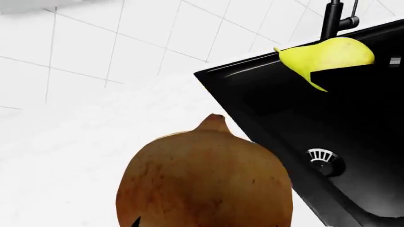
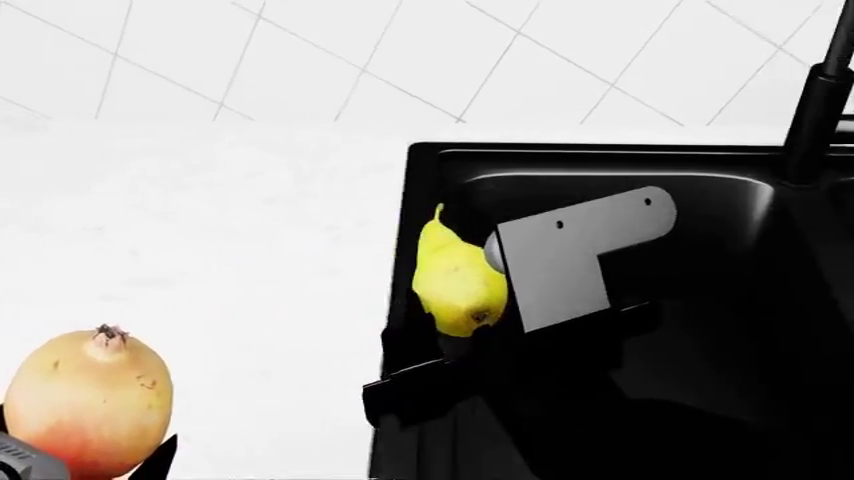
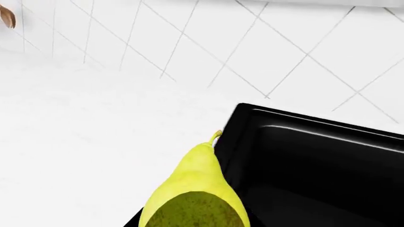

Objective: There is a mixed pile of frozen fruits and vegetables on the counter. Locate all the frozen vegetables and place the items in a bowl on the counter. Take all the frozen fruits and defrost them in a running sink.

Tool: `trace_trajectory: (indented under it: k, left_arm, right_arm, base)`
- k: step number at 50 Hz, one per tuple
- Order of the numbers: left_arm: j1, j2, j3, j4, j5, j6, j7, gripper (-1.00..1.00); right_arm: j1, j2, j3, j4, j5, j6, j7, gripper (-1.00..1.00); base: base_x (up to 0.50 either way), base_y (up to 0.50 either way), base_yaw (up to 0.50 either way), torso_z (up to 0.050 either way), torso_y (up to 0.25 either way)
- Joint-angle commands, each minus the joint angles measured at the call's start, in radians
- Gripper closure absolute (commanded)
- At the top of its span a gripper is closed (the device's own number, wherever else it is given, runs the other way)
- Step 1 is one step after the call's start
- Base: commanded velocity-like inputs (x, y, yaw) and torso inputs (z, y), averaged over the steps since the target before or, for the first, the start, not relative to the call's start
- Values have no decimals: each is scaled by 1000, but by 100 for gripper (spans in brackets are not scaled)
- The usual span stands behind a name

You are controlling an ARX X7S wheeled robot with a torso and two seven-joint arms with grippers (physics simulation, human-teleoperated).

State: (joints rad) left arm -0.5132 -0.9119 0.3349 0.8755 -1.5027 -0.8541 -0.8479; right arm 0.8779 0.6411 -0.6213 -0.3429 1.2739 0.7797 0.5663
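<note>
My right gripper [image 2: 461, 342] is shut on a yellow pear [image 2: 458, 280], holding it stem-up just over the left rim of the black sink [image 2: 694, 330]. In the right wrist view the pear [image 3: 197, 189] fills the space between black fingers [image 3: 134, 220]. At the head view's lower left, above the white counter [image 2: 227, 230], my left gripper [image 2: 87, 460] is shut on a round brown onion-like item [image 2: 88, 398]. That item [image 1: 205, 179] hides the lower middle of the left wrist view, where only a black fingertip [image 1: 134, 221] shows. The bowl is out of view.
A black faucet [image 2: 817, 100] stands at the sink's back right, and a drain [image 1: 322, 157] sits in the basin floor. A white tiled wall [image 2: 400, 60] backs the counter. A grey bracket of the right arm [image 2: 574, 250] hangs over the basin.
</note>
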Motion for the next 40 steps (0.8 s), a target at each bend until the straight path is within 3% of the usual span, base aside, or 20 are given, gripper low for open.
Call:
trace_trajectory:
  k: [1, 20, 29, 40]
  left_arm:
    - [-29, 6, 2, -4, -27, 6, -25, 100]
    - [-48, 24, 18, -11, -23, -1, -30, 100]
    - [1, -24, -18, 5, -18, 30, 2, 100]
    - [-29, 2, 5, -3, -21, 15, -19, 100]
  right_arm:
    - [-6, 7, 9, -17, -12, 3, 5, 100]
    - [3, -11, -15, -5, -30, 5, -12, 100]
    - [1, -16, -41, -8, -73, -3, -38, 100]
    - [3, -25, -56, -4, -82, -1, -44, 100]
  base:
    - [1, -500, 0, 0, 0]
    - [1, -495, 0, 1, 1]
    - [78, -173, 0, 0, 0]
    - [300, -140, 0, 0, 1]
